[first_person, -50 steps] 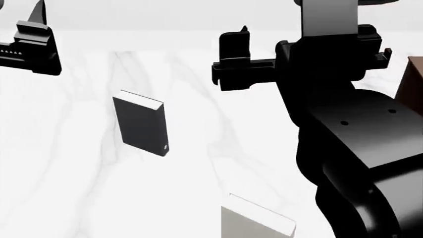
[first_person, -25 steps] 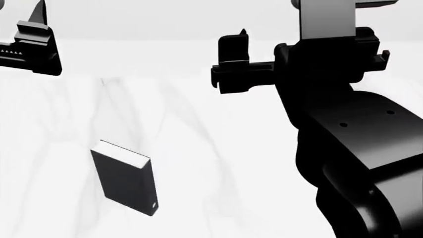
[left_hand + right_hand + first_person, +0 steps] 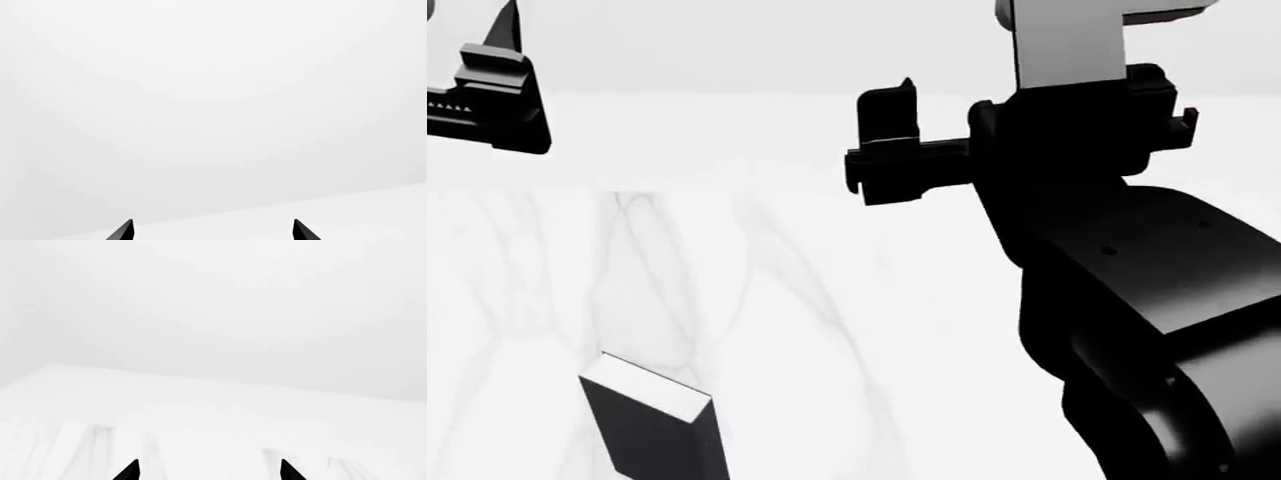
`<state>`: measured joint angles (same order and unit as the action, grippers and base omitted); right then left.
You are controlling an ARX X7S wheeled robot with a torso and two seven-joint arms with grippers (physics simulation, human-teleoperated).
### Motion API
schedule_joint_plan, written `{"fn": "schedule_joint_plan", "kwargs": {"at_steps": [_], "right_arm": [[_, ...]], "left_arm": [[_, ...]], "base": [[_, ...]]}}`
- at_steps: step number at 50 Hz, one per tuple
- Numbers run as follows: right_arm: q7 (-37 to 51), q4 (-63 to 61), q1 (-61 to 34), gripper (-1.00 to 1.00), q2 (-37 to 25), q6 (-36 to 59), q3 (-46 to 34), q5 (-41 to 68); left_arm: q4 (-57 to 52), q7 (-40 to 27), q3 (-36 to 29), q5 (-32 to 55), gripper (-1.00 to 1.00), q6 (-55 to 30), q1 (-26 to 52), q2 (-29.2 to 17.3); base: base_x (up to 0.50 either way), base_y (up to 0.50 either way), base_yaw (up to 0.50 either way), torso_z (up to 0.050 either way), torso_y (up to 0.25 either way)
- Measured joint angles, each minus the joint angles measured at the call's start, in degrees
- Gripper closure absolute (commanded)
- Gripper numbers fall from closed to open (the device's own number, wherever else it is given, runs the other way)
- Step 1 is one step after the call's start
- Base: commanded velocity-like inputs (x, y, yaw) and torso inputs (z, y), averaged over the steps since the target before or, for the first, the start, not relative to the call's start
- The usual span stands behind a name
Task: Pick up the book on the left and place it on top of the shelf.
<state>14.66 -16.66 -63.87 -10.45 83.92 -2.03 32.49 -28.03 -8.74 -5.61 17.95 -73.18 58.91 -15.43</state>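
The black book (image 3: 647, 430) with white page edges stands upright on the white marble table (image 3: 827, 300), at the lower left of the head view, partly cut off by the frame's bottom edge. My left gripper (image 3: 481, 90) is raised at the upper left, well above and beyond the book. Its fingertips (image 3: 127, 231) stand wide apart with nothing between them in the left wrist view. My right gripper (image 3: 888, 145) is raised at the upper middle, open and empty; its fingertips (image 3: 130, 471) are apart over the table. The shelf is out of view.
My right arm (image 3: 1148, 300) fills the right side of the head view. The table's far edge (image 3: 694, 190) runs across the head view, with a plain white wall behind. Both wrist views show only white table and wall.
The head view has tilted upward: the book has slid down and left in the frame, and the white book and brown shelf corner have left the view. Both grippers stay raised and open.
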Motion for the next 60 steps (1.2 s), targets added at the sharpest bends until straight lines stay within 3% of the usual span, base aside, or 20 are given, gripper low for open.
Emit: {"fn": "schedule_joint_plan", "kwargs": {"at_steps": [7, 31, 60], "right_arm": [[-3.20, 2.73, -1.52, -1.00, -2.03, -0.55, -5.49, 0.87], [-31.96, 17.53, -5.91, -1.00, -6.81, -11.86, -32.84, 4.06], [-38.67, 28.81, -5.10, -1.00, -0.47, -21.53, -43.99, 0.85]], "left_arm": [[-0.14, -0.12, 0.08, 0.19, -1.00, -0.11, -0.04, -0.12], [0.49, -0.47, -0.08, 0.55, -1.00, 0.67, -0.37, -0.43], [0.80, -0.96, -0.01, 1.09, -1.00, 1.10, -0.82, -0.83]], "base": [[0.00, 0.00, 0.00, 0.000, 0.000], [0.00, 0.00, 0.00, 0.000, 0.000], [0.00, 0.00, 0.00, 0.000, 0.000]]}}
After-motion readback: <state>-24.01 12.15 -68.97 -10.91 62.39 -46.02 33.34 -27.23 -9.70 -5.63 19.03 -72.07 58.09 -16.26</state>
